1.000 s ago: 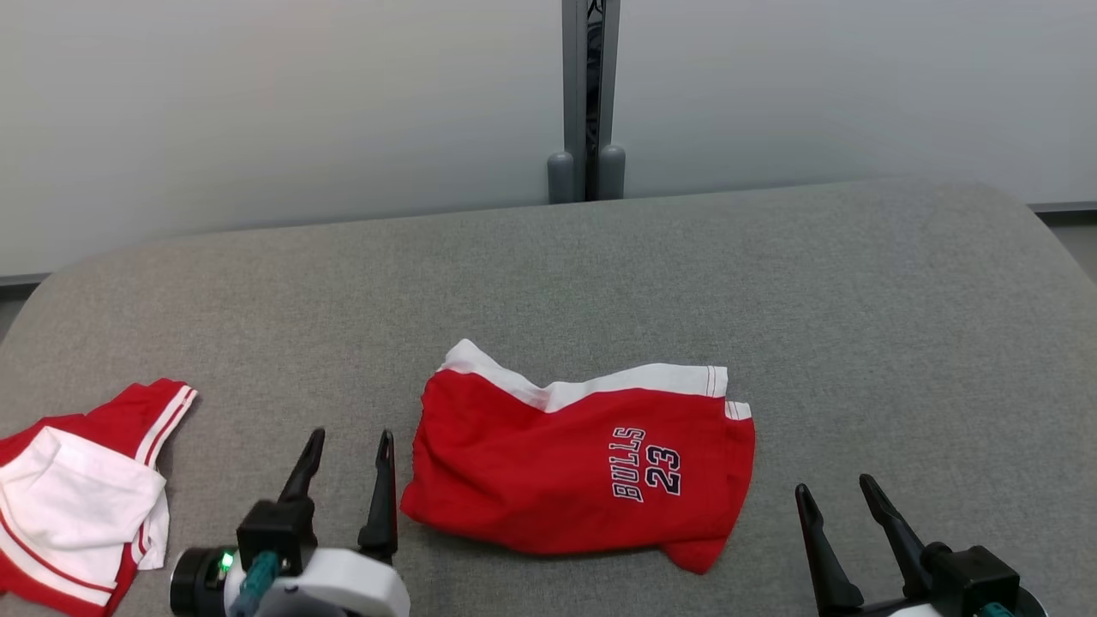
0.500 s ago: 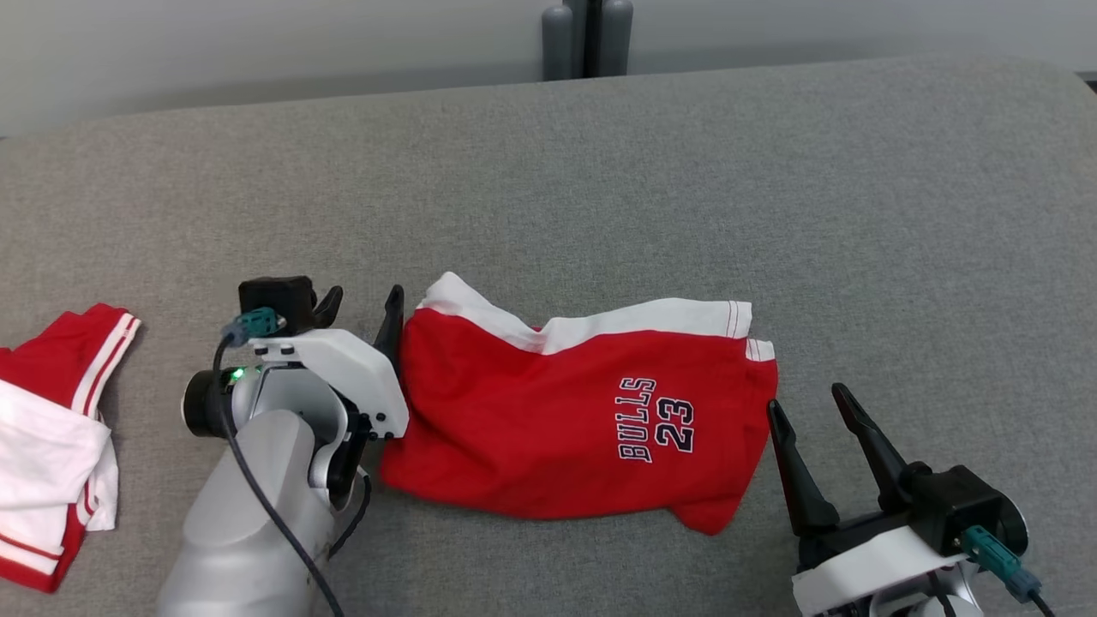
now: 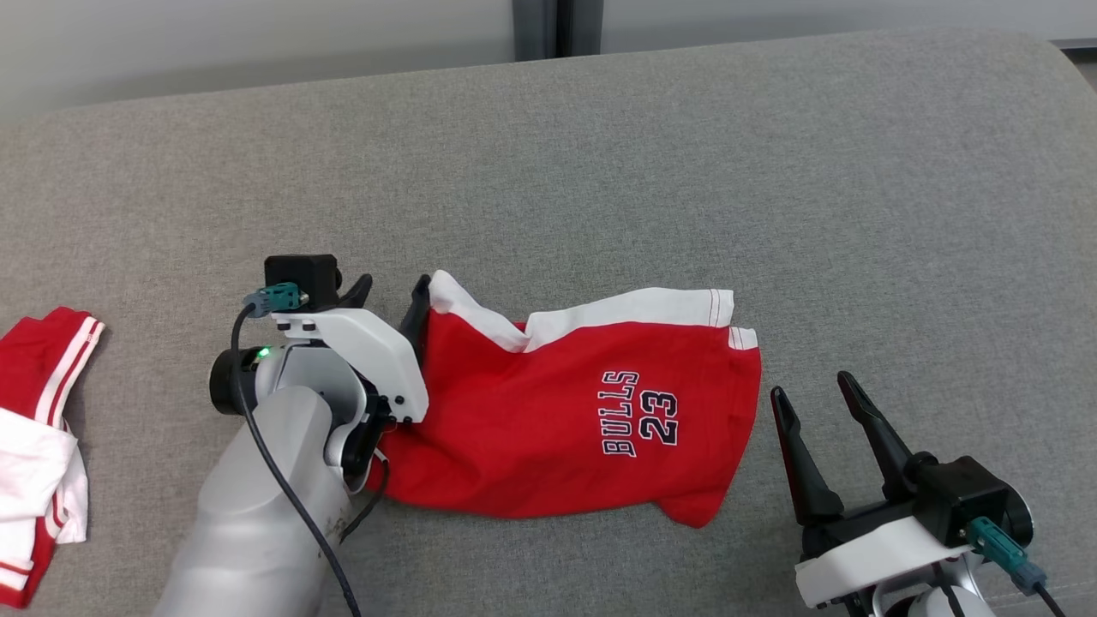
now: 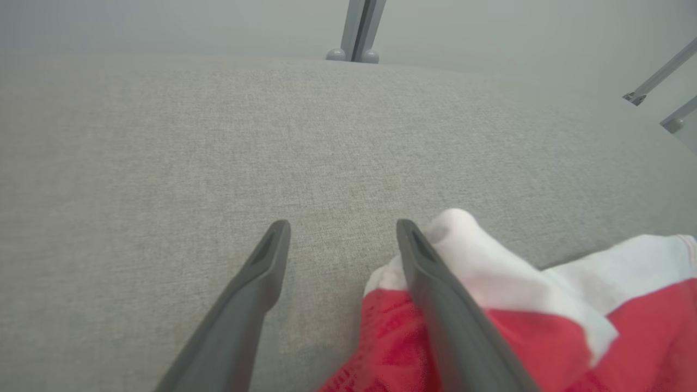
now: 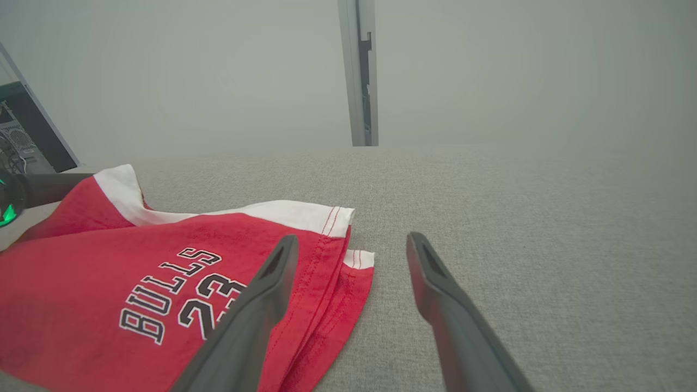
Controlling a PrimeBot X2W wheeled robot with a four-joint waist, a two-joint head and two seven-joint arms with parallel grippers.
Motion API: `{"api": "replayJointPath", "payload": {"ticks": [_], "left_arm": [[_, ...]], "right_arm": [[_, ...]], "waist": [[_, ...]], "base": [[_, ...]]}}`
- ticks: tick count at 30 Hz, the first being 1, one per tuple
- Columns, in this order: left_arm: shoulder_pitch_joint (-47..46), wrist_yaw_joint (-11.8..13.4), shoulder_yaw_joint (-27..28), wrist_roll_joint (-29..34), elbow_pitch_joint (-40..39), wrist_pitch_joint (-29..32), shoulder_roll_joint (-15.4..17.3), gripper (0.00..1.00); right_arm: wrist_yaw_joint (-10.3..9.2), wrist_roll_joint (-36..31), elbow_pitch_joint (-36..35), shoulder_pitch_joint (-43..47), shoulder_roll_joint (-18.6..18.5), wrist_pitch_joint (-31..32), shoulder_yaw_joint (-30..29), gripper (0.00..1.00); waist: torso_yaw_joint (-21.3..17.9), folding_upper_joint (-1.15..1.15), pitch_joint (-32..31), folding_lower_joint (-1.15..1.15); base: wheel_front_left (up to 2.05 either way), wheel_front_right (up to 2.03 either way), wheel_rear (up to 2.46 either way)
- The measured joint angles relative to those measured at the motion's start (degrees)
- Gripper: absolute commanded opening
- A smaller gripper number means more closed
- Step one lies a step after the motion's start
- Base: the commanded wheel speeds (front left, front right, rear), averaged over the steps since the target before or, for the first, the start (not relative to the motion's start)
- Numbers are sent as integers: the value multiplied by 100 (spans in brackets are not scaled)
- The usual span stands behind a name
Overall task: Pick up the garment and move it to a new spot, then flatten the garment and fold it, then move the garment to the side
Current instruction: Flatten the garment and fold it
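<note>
A red garment (image 3: 548, 428) with a white band and "BULLS 23" print lies folded on the grey table (image 3: 600, 154), mid-front. My left gripper (image 3: 392, 291) stands open at the garment's far left corner, its right finger (image 4: 435, 283) resting against the white band (image 4: 479, 261) while the left finger is over the bare grey table. My right gripper (image 3: 814, 390) is open just right of the garment's right edge (image 5: 332, 261), apart from it, nothing between its fingers.
A second red-and-white garment (image 3: 34, 446) lies crumpled at the table's left edge. A grey post (image 3: 557, 26) stands behind the table's far edge against a pale wall. Bare grey surface stretches across the far and right parts of the table.
The head camera has tilted down. My left arm has reached forward to the garment's far left corner and the right gripper has come up beside its right edge; both stay open.
</note>
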Motion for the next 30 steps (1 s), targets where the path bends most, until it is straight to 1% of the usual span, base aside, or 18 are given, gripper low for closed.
{"api": "replayJointPath", "payload": {"ticks": [2,3,6,12,16,20,21,22,23,24,25,30], "left_arm": [[-9,-31,-144,-107,-1,44,-1,100],[-7,-73,-333,-168,-4,142,1,100],[51,-113,-609,-210,-68,265,-1,100],[314,-120,-1000,-162,-408,288,0,100],[549,-18,-1205,54,-770,278,89,100],[783,34,-1373,170,-1081,453,243,100],[804,79,-1410,196,-1141,487,278,100],[808,107,-1469,274,-1191,530,327,89],[817,141,-1496,326,-1257,523,366,70],[831,193,-1510,363,-1317,502,385,38],[840,216,-1533,394,-1362,512,400,0],[882,305,-1522,390,-1660,465,438,0]], "right_arm": [[0,-1,-1,0,-1,0,4,100],[0,-4,-2,-1,0,0,13,100],[0,-5,-9,0,0,0,10,100],[0,-5,-22,5,0,0,-16,100],[0,-5,-47,27,-1,0,-52,100],[0,-7,-71,62,-3,0,-86,100],[0,-8,-76,60,-2,0,-83,100],[0,-11,-78,58,-1,0,-74,100],[0,-11,-80,57,-1,0,-71,100],[0,-11,-84,54,1,0,-69,100],[0,-11,-86,51,1,0,-65,100],[0,-10,-96,30,3,0,-56,100]], "waist": [[-4,0,4,0],[-10,0,1,0],[-11,0,-10,0],[-11,0,-31,0],[-1,0,-50,0],[39,0,-53,0],[46,0,-50,0],[48,0,-46,0],[51,0,-45,0],[53,0,-47,0],[54,0,-50,0],[47,0,-91,0]], "base": [[0,0,0],[0,0,0],[0,0,0],[0,0,0],[0,0,0],[0,0,0],[0,0,0],[0,0,0],[0,0,0],[0,0,0],[0,0,0],[0,0,0]]}}
